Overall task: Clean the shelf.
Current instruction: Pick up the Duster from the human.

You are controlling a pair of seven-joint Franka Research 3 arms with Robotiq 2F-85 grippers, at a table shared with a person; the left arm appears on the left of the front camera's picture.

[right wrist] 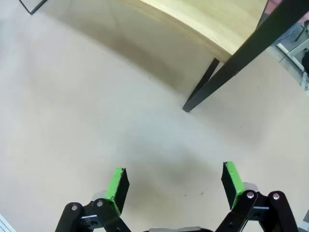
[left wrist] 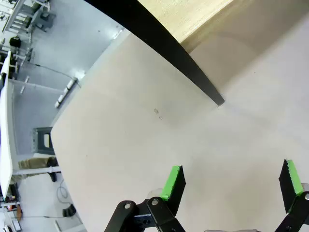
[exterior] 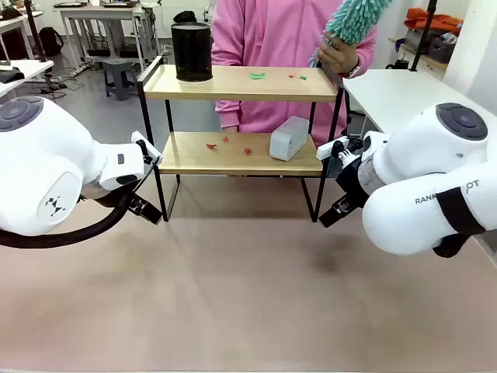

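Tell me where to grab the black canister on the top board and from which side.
Probably the black canister across its round wall, mid-height, approaching from the robot's side with the left gripper: it stands upright near the left end of the shelf, front unobstructed.

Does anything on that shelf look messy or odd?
Yes: small red and green scraps litter both boards of the light wooden, black-framed shelf, and a white rounded box sits askew on the lower board.

Looks out over a grey floor (exterior: 109,116) to white tables (exterior: 101,13) at the far left, with a grey stool (exterior: 118,74) and a dark backpack (exterior: 50,39) near them. Has another white table (exterior: 404,93) at the right beside a pale wall (exterior: 474,47). Sits under bright, even light.
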